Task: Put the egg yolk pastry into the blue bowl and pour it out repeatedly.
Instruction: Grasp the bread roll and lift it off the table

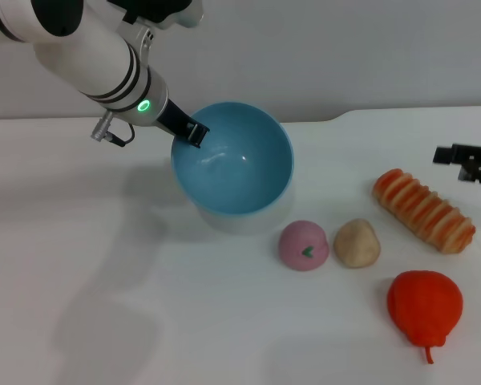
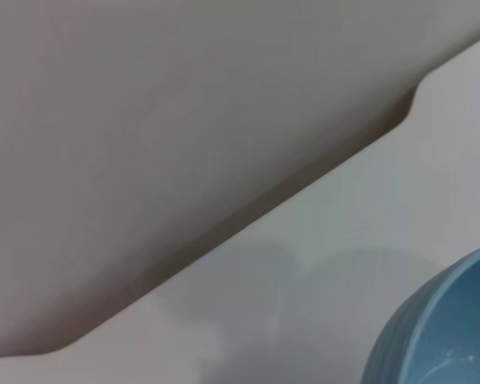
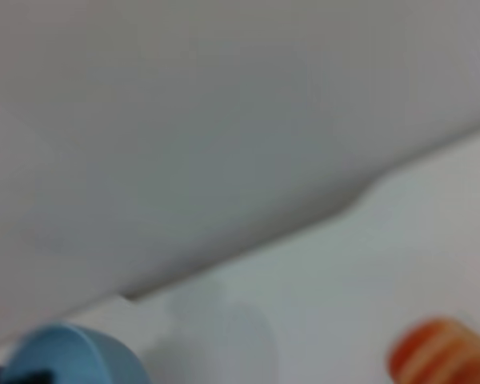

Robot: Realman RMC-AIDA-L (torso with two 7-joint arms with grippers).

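Head view: left arm reaches in from the upper left, green indicator lit at the wrist. Left hand (image 1: 194,131) is clamped on the far-left rim of the blue bowl (image 1: 240,172), one finger inside the rim. Bowl is tipped, its opening facing the camera and slightly right; interior holds nothing. Its lower side is held above the white counter (image 1: 104,281).

Just right of the bowl's lower edge, on the counter: pink round bun (image 1: 304,245) with a green mark. Touching or almost touching it on its right, the egg yolk pastry (image 1: 357,243), pale beige, outside the bowl. Further right, a long orange-and-cream striped bread (image 1: 423,210) lies diagonally. Nearer the camera, a red-orange pear-shaped item (image 1: 424,305), stem pointing down.

Right hand (image 1: 470,160) sits at the far right edge, low over the counter, close to the striped bread; cannot tell whether its fingers are apart or together.

Left wrist view: bowl rim (image 2: 440,336), counter edge, grey wall.

Right wrist view: bowl (image 3: 68,356) and striped bread (image 3: 440,352), blurred.
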